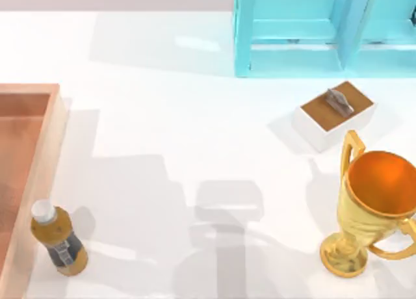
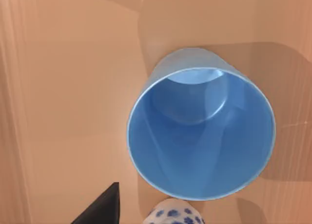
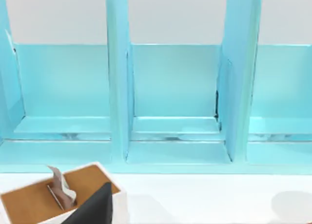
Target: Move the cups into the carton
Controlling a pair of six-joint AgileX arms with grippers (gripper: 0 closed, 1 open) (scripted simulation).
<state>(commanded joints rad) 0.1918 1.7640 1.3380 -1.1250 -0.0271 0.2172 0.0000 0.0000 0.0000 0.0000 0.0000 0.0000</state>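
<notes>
In the left wrist view the plain blue cup (image 2: 200,136) stands upright with its mouth open on the carton's orange-brown floor (image 2: 73,87). Right beside it, at the picture's edge, shows the rim of the white cup with blue flowers (image 2: 173,216). A dark part of my left gripper (image 2: 100,209) reaches in just beside the floral cup, above the floor. In the top view the carton (image 1: 39,149) lies at the table's left edge, and its inside is cut off by the frame. A dark part of my right gripper (image 3: 95,209) hangs over the small white box (image 3: 29,202).
A brown bottle with a white cap (image 1: 58,237) lies just outside the carton's right wall. A gold trophy cup (image 1: 377,201) stands at the front right. The white box with a brown top (image 1: 335,114) sits behind it. A cyan shelf (image 1: 325,29) lines the back right.
</notes>
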